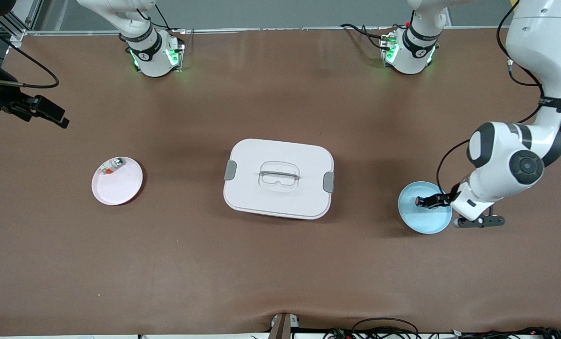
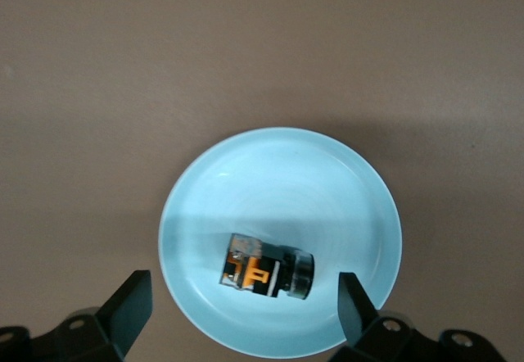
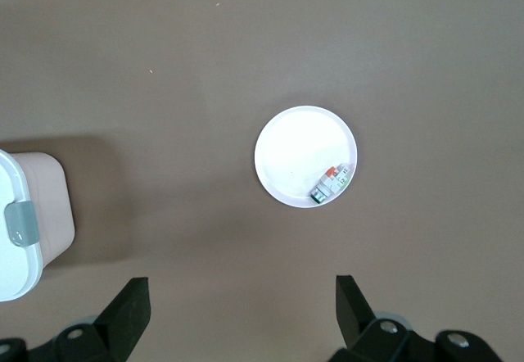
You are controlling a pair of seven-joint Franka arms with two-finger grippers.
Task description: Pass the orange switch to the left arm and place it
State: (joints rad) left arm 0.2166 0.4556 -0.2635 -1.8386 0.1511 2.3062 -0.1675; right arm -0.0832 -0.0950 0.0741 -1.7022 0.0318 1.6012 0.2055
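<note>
1. Orange switch [image 2: 266, 273] lying on its side in the blue plate [image 2: 278, 182], off centre toward the rim, at the left arm's end of the table
2. Left gripper [image 2: 244, 296] hanging over the blue plate, fingers [image 2: 131, 305] spread wide apart, nothing held; switch sitting between them but not squarely centred
3. Right gripper [image 3: 244, 296] up in the air at the right arm's end, over bare table near the pink plate [image 3: 291, 145], fingers apart, empty; waiting
4. Pink plate carrying a small clear-silver item [image 3: 332, 183] against its rim; not the task's part
5. Box [image 1: 278, 178] mid-table, directly between the two plates, lid on, latches at both ends
6. Risk: small round-bodied part likely to roll or skid on the smooth dished plate if one finger touches first; off-centre descent could also catch the plate rim and tip or shove the plate
7. Risk: straight low carry toward the other arm crosses the box; clear handle [image 1: 279, 176] and lid are the snag points
8. Risk: tiny part leaves little to share at handover; weak pinch could drop it
9. Room: wide bare table [image 1: 280, 263] nearer the front camera than the box, and more between box and bases; either lane passable, or high over the lid
</note>
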